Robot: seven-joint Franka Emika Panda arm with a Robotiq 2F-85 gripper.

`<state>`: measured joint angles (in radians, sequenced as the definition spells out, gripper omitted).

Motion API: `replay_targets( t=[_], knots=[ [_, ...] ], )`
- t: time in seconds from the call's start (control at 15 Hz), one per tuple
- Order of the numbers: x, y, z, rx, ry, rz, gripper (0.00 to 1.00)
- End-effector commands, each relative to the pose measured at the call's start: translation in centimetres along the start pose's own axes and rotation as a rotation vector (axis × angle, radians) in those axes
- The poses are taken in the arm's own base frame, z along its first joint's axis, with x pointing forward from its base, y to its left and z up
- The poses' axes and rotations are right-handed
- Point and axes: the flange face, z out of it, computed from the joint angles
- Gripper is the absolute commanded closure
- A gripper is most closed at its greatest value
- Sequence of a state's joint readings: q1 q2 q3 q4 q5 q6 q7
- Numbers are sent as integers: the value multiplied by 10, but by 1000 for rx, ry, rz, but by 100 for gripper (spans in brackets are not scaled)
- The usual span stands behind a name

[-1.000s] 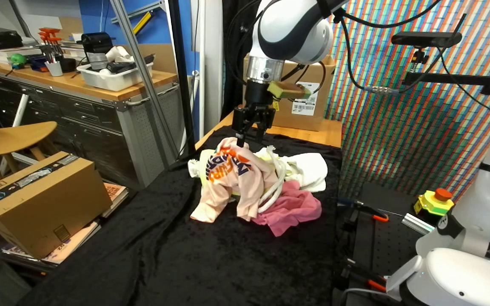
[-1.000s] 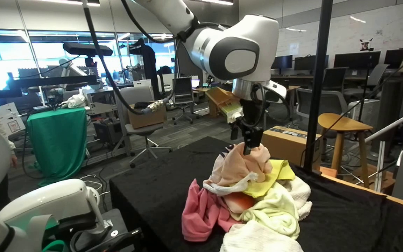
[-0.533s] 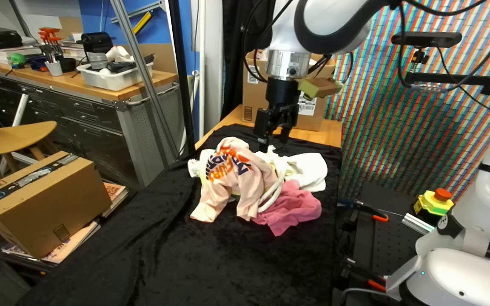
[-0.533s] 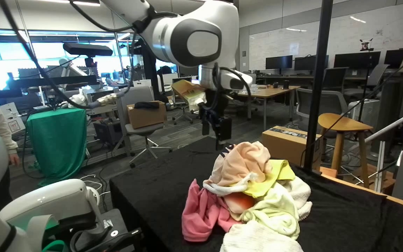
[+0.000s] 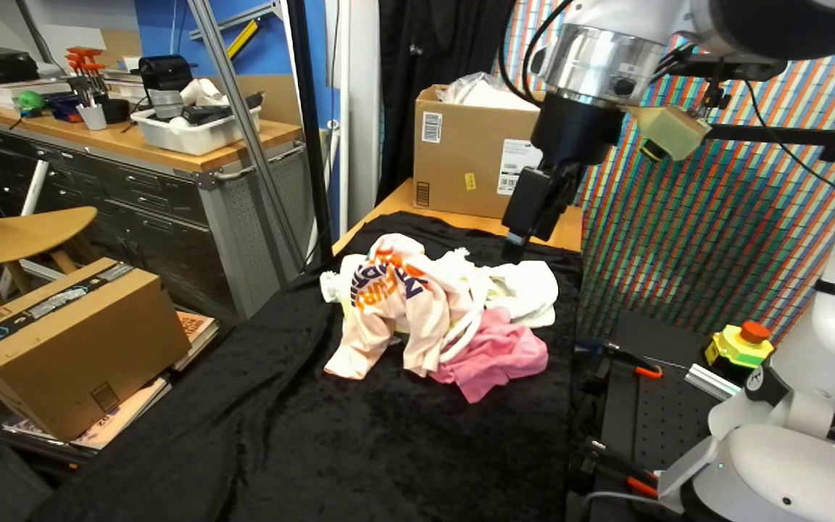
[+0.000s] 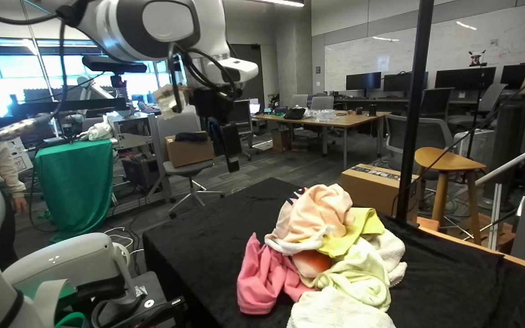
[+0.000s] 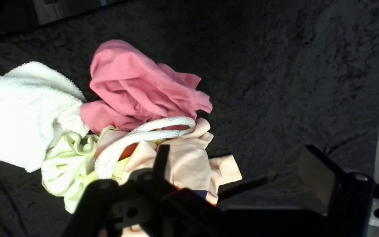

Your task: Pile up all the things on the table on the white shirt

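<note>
While hanging above the table (image 5: 388, 449), has gripper (image 7: 237, 161) spread wide. Below it, off to one side, has rope (image 7: 109, 159), pink cloth (image 7: 140, 85), green cloth (image 7: 66, 163) and red thing (image 6: 319, 260) heaped against white shirt (image 7: 21, 112).

Black table (image 5: 388, 449) (white shirt (image 7: 18, 105), pink cloth (image 7: 133, 85) atop).

The table (image 5: 388, 449) is velvety black fabric — pink cloth (image 7: 137, 85) smooth, white rope (image 7: 108, 158) braided (those 2 matt).
</note>
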<state>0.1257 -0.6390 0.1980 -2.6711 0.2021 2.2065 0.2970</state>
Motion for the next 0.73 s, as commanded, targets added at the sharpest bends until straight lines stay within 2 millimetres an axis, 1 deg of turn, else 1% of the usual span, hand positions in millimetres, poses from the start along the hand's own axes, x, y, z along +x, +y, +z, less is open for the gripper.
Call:
replay_targets(
  t=[0.0, 0.13, 0.2, 0.33, 0.67],
  knots=[
    [-57, -6, -15, 1, 163, 8, 0],
    [-55, -36, -37, -11, 224, 6, 0],
    [-47, -20, -21, -17, 139, -7, 0],
    [-55, -33, -33, -19, 189, -7, 0],
    [-56, -35, -34, -19, 197, -4, 0]
  ],
)
